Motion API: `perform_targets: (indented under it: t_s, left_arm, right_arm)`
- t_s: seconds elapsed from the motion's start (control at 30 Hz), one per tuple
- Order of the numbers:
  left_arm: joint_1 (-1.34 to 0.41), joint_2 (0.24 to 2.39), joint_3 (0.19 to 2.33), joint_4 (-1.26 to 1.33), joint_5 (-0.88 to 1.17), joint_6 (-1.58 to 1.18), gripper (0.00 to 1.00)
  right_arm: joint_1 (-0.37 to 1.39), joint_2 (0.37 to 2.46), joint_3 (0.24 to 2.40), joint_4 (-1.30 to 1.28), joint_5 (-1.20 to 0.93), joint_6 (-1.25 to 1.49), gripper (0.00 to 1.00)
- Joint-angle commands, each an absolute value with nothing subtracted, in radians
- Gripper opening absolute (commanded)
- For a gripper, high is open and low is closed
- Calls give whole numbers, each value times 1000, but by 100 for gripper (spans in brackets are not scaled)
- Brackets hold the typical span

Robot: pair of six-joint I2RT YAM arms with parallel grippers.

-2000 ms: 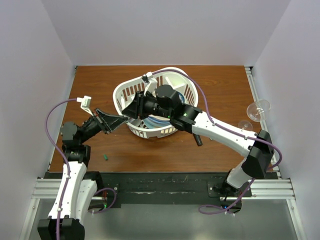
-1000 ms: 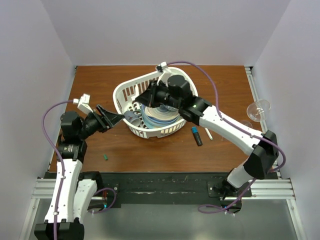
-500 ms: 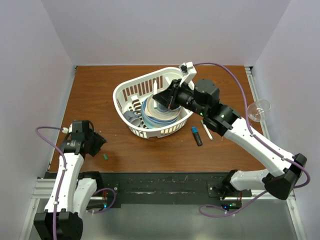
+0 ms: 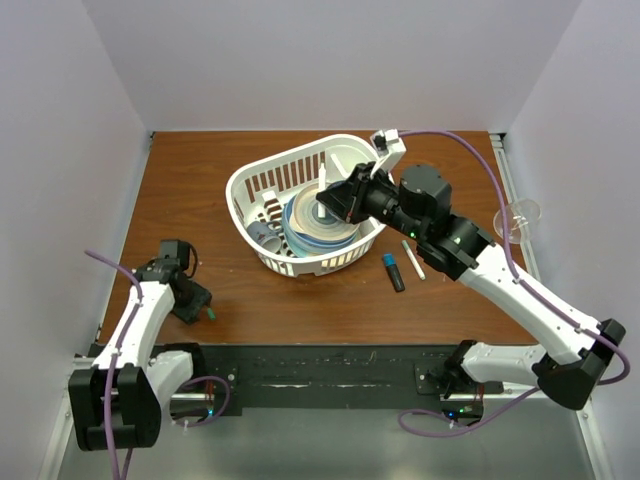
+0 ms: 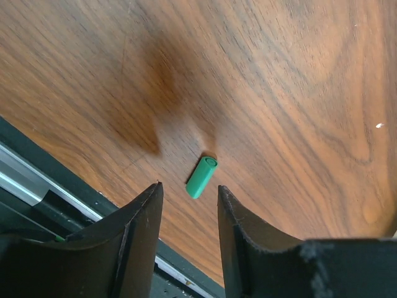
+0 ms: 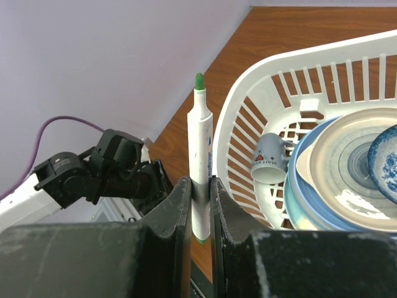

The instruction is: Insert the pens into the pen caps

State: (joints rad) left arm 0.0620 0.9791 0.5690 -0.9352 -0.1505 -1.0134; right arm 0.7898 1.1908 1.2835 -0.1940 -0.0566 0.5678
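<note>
A small green pen cap (image 5: 202, 177) lies on the wood near the table's front left edge (image 4: 212, 314). My left gripper (image 5: 189, 186) points down over it, open, with the cap just beyond the gap between its fingertips and touching neither. My right gripper (image 6: 198, 180) is shut on a white pen with a green tip (image 6: 200, 143), held upright above the basket's right side (image 4: 322, 183). A black marker with a blue end (image 4: 394, 271) and another white pen (image 4: 412, 258) lie on the table to the right of the basket.
A white basket (image 4: 262, 180) holds stacked plates (image 4: 310, 228) and a mug (image 6: 272, 159) at the table's middle. A clear glass (image 4: 515, 218) lies at the right edge. The black front rail (image 5: 37, 192) runs close to the cap.
My left arm swung back from the basket to the front left and came down over the green cap, jaws narrowing. My right arm carried the white pen up and to the right.
</note>
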Motion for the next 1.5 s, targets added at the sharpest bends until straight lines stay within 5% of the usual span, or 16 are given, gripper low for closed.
perform_targets:
  t_s: [0.0, 0.83, 1.03, 1.17, 1.47]
  left_arm:
    - [57, 991, 571, -896, -178, -1028, 45]
    - [-21, 1154, 526, -765, -183, -1054, 34]
    - [-25, 1192, 508, -723, -176, -1043, 21]
    - [-25, 1195, 506, -712, -161, -1028, 1]
    - [-26, 1026, 607, -752, -111, -957, 0]
  right_arm:
    - [784, 1166, 1266, -173, -21, 545, 0]
    - [778, 1104, 1266, -204, 26, 511, 0]
    - [779, 1097, 1262, -210, 17, 512, 0]
    - [779, 1086, 1255, -230, 12, 500, 0]
    - [779, 1055, 1157, -215, -159, 500, 0]
